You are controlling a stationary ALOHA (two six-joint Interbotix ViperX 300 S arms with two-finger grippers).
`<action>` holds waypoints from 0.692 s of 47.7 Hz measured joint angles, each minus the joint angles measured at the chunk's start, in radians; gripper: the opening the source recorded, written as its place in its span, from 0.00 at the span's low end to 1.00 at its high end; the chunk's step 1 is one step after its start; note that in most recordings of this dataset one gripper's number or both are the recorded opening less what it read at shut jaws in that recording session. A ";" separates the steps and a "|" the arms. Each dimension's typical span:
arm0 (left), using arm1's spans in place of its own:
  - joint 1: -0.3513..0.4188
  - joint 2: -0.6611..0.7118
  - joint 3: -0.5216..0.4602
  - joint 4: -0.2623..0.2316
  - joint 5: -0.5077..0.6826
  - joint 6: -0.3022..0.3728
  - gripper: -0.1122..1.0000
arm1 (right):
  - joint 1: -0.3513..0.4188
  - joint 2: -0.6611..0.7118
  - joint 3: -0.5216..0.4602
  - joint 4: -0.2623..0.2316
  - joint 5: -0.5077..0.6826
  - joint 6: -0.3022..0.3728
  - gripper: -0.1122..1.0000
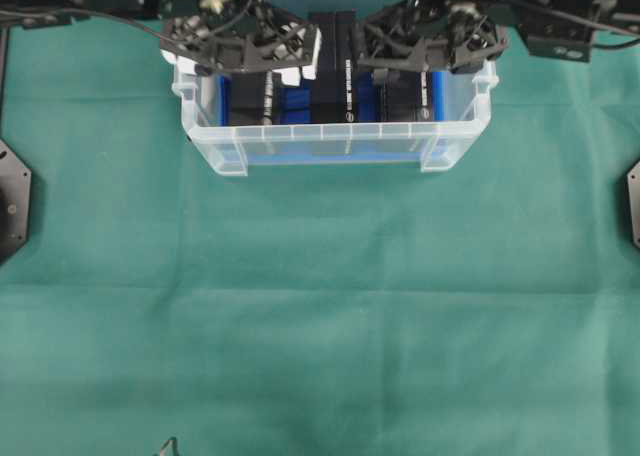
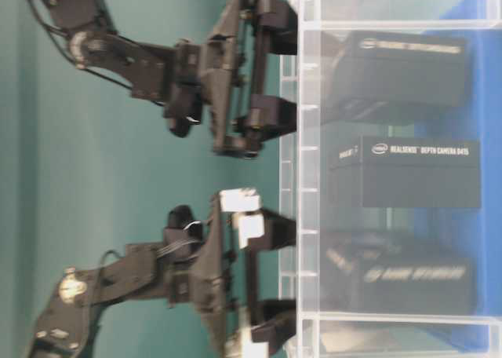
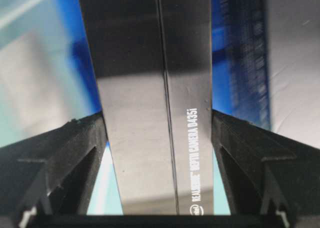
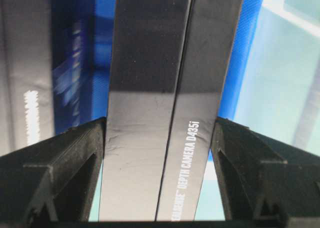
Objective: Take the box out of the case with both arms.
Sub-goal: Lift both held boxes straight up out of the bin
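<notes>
The case (image 1: 330, 141), a clear plastic bin with a blue sheet (image 1: 295, 104) on its floor, sits at the far edge of the green cloth (image 1: 320, 306). Three black boxes stand inside it in a row: left box (image 1: 250, 96), middle box (image 1: 332, 71), right box (image 1: 405, 94). The middle box shows more fully than the other two in the overhead view, untouched by either gripper.

Left gripper (image 1: 262, 71) reaches down into the case over the left box. In the left wrist view the box (image 3: 155, 103) fills the space between the two black fingers (image 3: 60, 163); both fingers press against its narrow sides. Grasping the left box.

Right gripper (image 1: 405, 71) reaches into the case over the right box. In the right wrist view that box (image 4: 165, 113) likewise sits between the fingers (image 4: 255, 173), with contact on both sides. Grasping the right box.

The table-level view is turned on its side; both arms stand just outside the case wall (image 2: 310, 177), with the fingers passing over the rim. All three boxes show through the wall, resting on or near the blue sheet. White lettering on the boxes reads "DEPTH CAMERA".
</notes>
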 measured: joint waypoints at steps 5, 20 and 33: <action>0.000 -0.032 -0.044 0.002 0.069 0.008 0.67 | 0.000 -0.025 -0.051 -0.005 0.074 0.000 0.71; -0.005 -0.101 -0.236 0.002 0.252 0.035 0.67 | 0.002 -0.075 -0.239 -0.037 0.279 -0.006 0.71; -0.014 -0.103 -0.425 0.003 0.380 0.054 0.67 | 0.031 -0.077 -0.374 -0.049 0.387 -0.017 0.71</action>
